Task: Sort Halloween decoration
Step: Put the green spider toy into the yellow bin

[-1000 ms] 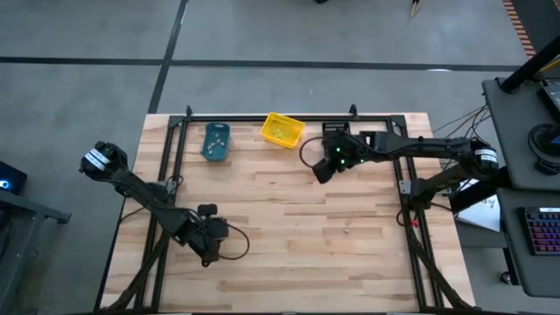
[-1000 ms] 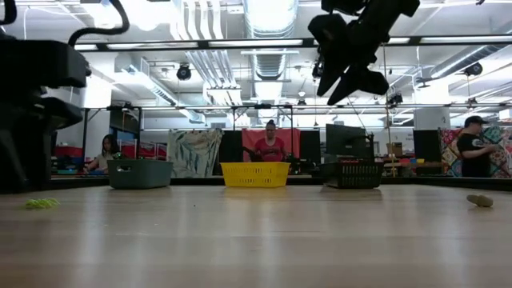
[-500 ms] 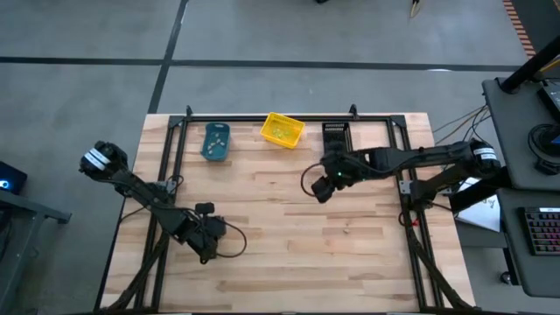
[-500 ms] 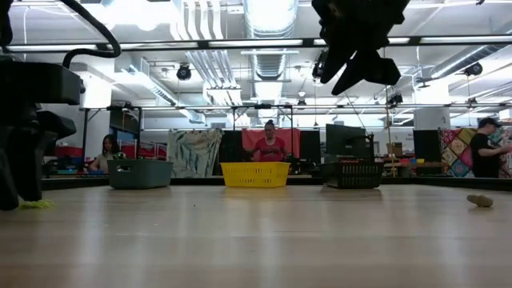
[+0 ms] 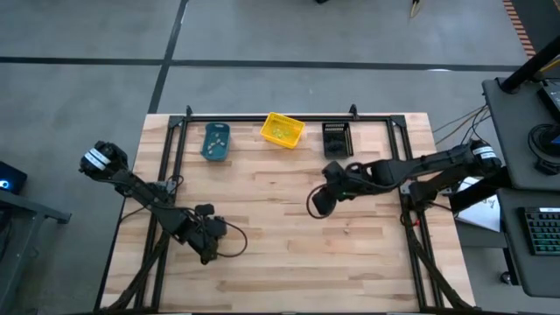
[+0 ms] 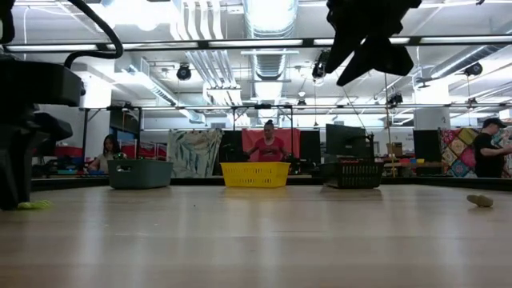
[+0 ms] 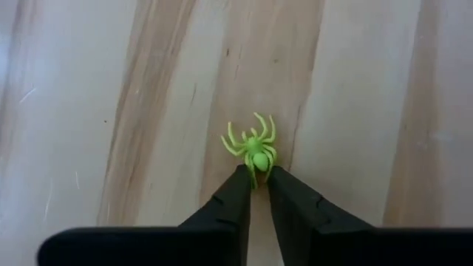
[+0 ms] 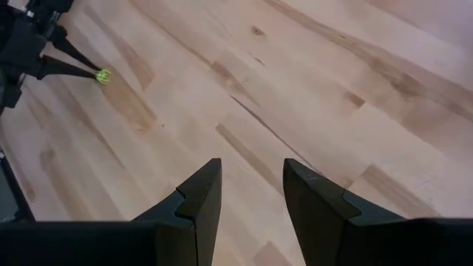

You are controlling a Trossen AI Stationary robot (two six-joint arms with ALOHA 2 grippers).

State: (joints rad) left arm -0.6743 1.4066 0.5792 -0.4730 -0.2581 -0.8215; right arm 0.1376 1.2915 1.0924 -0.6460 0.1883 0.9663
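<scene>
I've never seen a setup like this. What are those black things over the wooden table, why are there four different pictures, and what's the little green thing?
Those are two robot arms at a wooden table, each ending in a two-finger gripper. One picture looks down from above, one looks level across the tabletop, and two come from cameras on the arms' wrists. The left gripper is down at the table with its fingertips closed around a tiny green toy spider. The right gripper hangs open above the middle of the table, holding nothing. At the far edge stand three small bins: teal, yellow and black. The people in the level view are in the room behind.
</scene>
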